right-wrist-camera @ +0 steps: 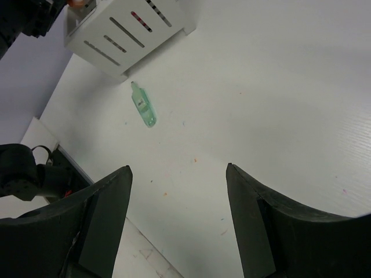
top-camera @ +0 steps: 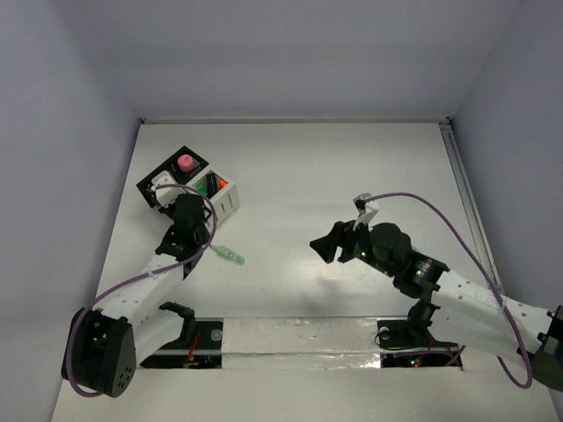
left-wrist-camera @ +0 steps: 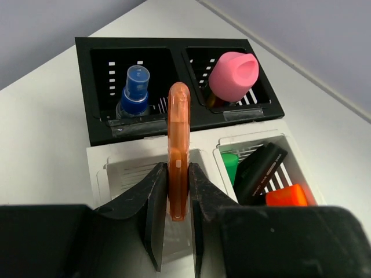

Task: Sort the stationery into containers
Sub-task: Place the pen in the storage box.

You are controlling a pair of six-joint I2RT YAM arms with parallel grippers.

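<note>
The left gripper (left-wrist-camera: 177, 200) pinches an orange pen (left-wrist-camera: 178, 133) upright over the white box (left-wrist-camera: 124, 168). Others already sit boxed. One mint marker (top-camera: 230, 256) waits on the table (top-camera: 352, 176), the right gripper (right-wrist-camera: 178, 194) wide and empty.

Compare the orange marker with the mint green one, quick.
The orange marker is clamped in the left gripper at the white box; the mint green marker lies loose on the table. The orange marker is off the surface; the mint green marker lies flat, untouched. Both are short, translucent and not yet in a container.
</note>
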